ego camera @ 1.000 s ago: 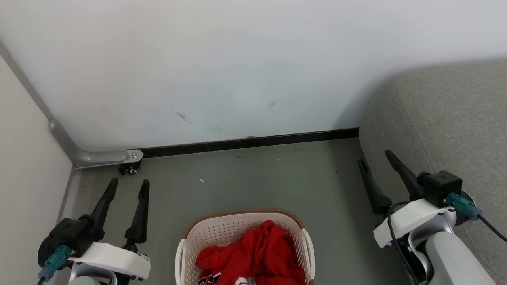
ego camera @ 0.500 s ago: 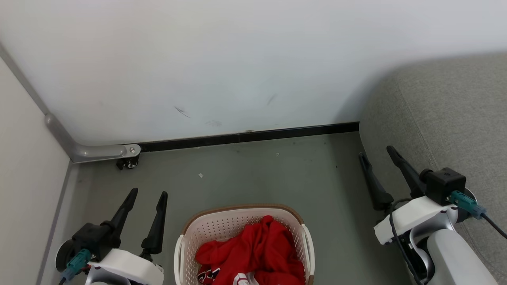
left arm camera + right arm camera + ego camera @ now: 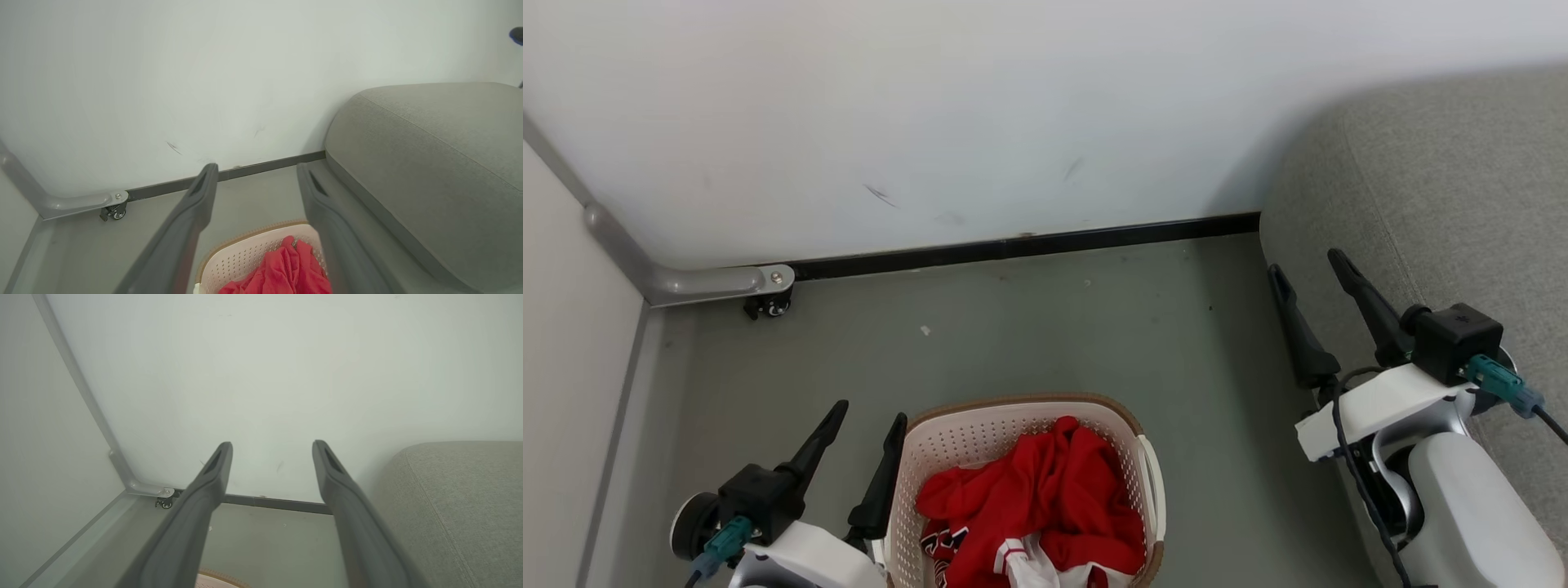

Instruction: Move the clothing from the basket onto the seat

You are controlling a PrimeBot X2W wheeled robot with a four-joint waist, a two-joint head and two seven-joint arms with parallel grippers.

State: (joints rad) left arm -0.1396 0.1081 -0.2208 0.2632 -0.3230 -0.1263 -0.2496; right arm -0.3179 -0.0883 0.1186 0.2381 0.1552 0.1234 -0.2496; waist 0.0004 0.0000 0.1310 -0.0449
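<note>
The grey-green floor (image 3: 1054, 327) is bordered along the far wall by a black skirting strip (image 3: 1029, 243). The cream perforated basket (image 3: 947, 457) is set on it at the near edge of the head view, apart from the grey seat (image 3: 1445, 204) standing at the right. A small caster (image 3: 768, 305) under a grey metal bar (image 3: 686, 282) is seen in the far left corner, and a tiny white scrap (image 3: 925, 330) is seen lying beyond the basket.

A small caster (image 3: 768, 305) sits beside the black baseboard (image 3: 1029, 244).
</note>
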